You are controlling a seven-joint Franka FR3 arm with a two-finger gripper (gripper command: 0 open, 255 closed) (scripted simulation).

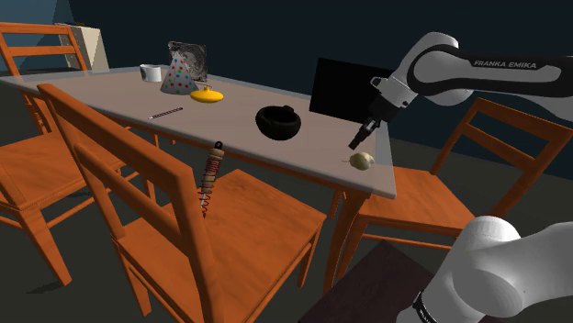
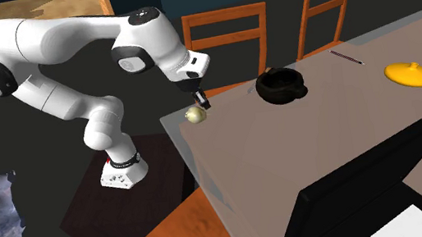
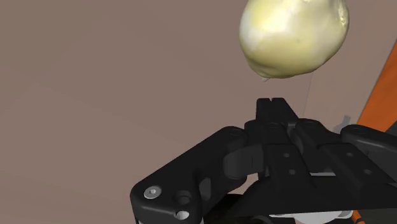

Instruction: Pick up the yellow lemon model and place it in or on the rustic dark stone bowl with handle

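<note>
The pale yellow lemon lies on the grey-brown table, close to its corner nearest the robot stand. My black gripper hovers just above and beside it, fingers shut together with nothing between them. In the wrist view the lemon sits just beyond the fingertips, untouched. The dark bowl with handle stands upright on the table, a short way from the lemon toward the shoulder view's left.
A black flat panel stands behind the gripper. Farther along the table are a yellow lid-like dish, a spotted cone, a white mug and a thin stick. Orange wooden chairs ring the table; a coil spring sits on one.
</note>
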